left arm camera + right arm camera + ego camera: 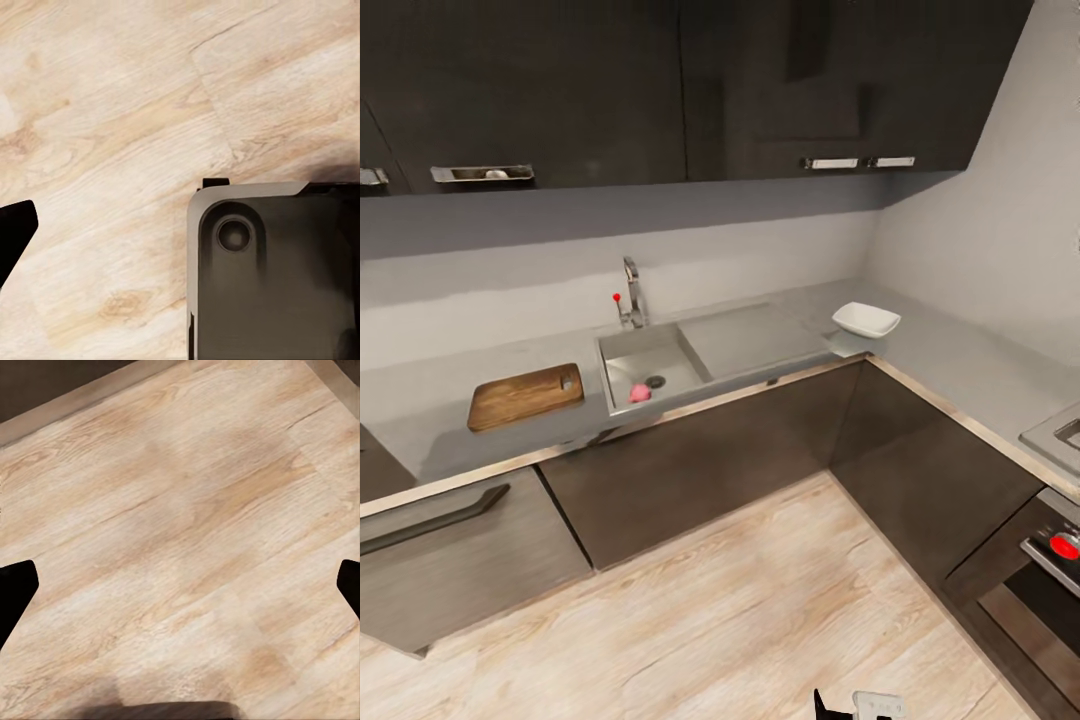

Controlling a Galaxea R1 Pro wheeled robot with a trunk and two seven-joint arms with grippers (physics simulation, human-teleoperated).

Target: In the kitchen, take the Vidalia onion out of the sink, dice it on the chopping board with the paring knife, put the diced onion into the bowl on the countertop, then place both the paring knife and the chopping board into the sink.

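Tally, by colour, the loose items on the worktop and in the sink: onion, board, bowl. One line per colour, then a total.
Pink: 1, the onion in the sink
Brown: 1, the board
White: 1, the bowl
Total: 3

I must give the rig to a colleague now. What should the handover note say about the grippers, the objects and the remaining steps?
Right gripper: open, empty, fingertips spread over the wood floor.
Left gripper: one fingertip shows over the floor; state cannot be told.
Vidalia onion lies in the sink near the drain.
Chopping board is on the countertop left of the sink; bowl sits to its right, near the corner.
I cannot make out the paring knife.
Done: nothing yet; the robot stands back from the counter.
Left: every step.
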